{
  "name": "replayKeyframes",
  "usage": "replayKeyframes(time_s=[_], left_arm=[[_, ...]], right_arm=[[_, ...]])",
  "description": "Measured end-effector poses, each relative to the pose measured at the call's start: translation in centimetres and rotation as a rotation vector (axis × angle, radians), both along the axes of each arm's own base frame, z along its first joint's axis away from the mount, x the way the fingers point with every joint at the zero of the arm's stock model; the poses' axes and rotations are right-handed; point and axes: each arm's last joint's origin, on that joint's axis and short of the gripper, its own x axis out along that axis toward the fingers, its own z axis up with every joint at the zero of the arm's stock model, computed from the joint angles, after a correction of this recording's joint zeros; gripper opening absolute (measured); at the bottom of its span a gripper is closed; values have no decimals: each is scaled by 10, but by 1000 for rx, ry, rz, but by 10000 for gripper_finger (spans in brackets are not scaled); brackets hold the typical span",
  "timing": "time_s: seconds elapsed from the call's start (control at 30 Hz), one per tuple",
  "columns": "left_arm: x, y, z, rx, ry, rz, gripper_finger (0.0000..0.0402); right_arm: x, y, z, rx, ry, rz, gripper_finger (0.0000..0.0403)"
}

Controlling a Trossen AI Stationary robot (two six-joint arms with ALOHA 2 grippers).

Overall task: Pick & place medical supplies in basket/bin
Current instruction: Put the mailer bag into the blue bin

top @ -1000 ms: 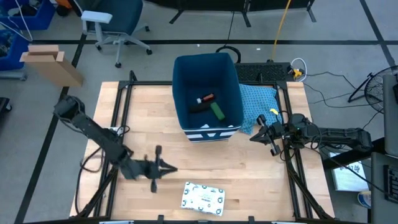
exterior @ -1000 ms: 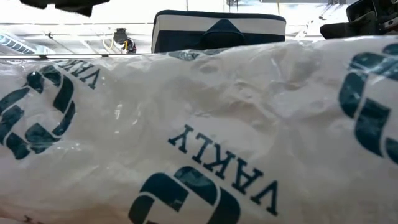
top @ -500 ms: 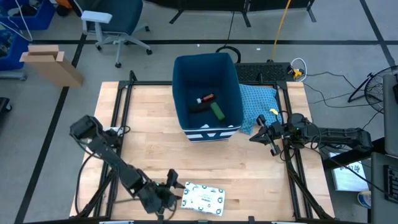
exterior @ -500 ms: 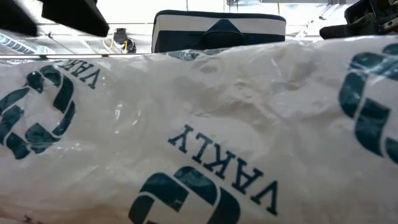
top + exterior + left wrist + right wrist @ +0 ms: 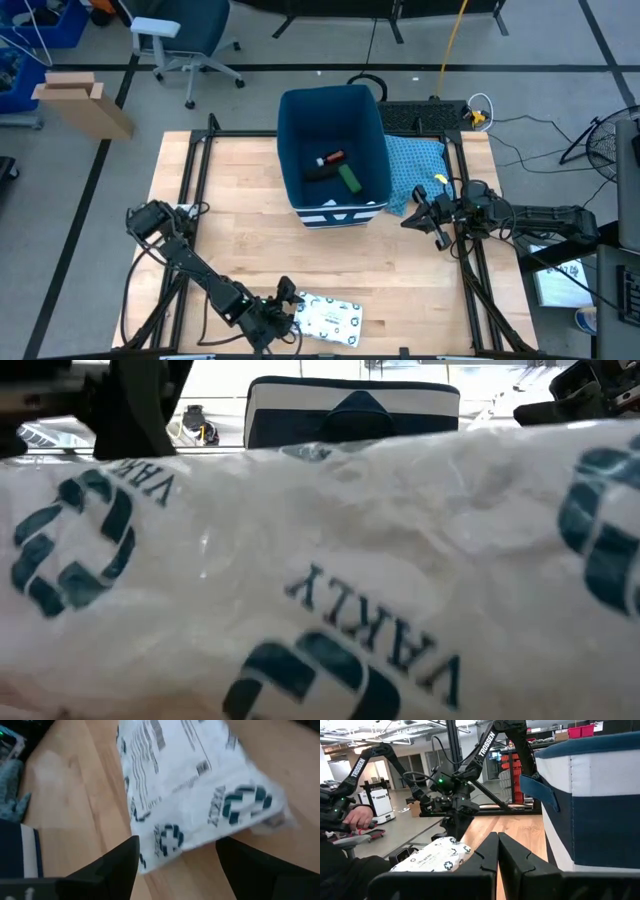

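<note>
My left gripper (image 5: 283,305) is reaching the white packet (image 5: 327,316) at the table's (image 5: 250,230) near edge.

I am holding my left fingers (image 5: 122,865) spread apart, one on each side of the packet's near end, not clamping it; the packet is lying flat on the wood. Further right, the blue bin (image 5: 334,155) is standing at the table's far middle, with the red item (image 5: 331,159), the dark box (image 5: 316,173) and the green bottle (image 5: 349,178) lying inside. At the right edge, beside the blue cloth (image 5: 414,165), my right gripper (image 5: 422,208) is waiting with its fingers (image 5: 512,857) pressed together, empty.
</note>
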Motion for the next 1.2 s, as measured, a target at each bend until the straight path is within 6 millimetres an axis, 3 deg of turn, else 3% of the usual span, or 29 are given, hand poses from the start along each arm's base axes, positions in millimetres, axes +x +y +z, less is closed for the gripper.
replayKeyframes(time_s=[0.3, 0.4, 0.57, 0.63, 0.73, 1.03, 1.2], left_arm=[[10, 7, 1, -54, 13, -31, 208], [13, 10, 1, -91, 29, -16, 155], [14, 13, 2, -177, 65, 17, 22], [13, 15, 8, -220, 78, 30, 12], [8, 18, 26, -232, 72, 25, 4], [-31, 46, 119, -274, -74, -22, 2], [-60, 70, 134, -368, -195, -71, 1]], right_arm=[[1, 0, -1, -32, -2, -4, 0], [1, 0, -1, -31, -1, -3, 0], [1, 0, -1, -10, 6, -1, 0], [1, 0, -1, 1, 9, 0, 0], [1, 0, -1, 3, 10, 0, 0], [1, 0, -1, 0, 9, 0, 0], [1, 0, -1, -6, 8, 2, 0]])
